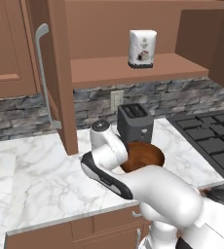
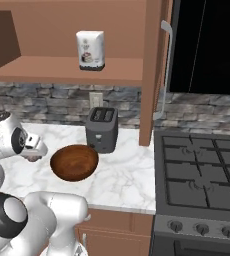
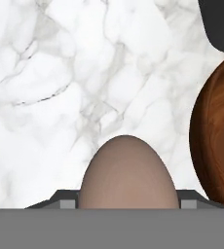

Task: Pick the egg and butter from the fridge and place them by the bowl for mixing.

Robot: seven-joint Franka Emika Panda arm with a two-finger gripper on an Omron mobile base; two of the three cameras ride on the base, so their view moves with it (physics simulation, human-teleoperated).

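Note:
The egg (image 3: 127,172), a smooth brown-pink oval, sits between the two dark fingertips (image 3: 65,202) of my gripper (image 3: 127,203), which is shut on it. It hangs just above the marble counter (image 3: 60,87), close beside the bowl (image 3: 216,141). From the right base view, the gripper (image 2: 33,154) is low over the counter, just left of the dark-brown wooden bowl (image 2: 74,162). The bowl (image 1: 145,155) stands in front of the toaster, partly hidden by my arm in the left base view. The butter and the fridge are out of view.
A black two-slot toaster (image 2: 102,129) stands behind the bowl against the stone backsplash. A black stove (image 2: 202,170) lies to the right. A white bag (image 2: 90,50) rests on the wooden shelf above. An open cupboard door (image 1: 60,78) juts out over the counter.

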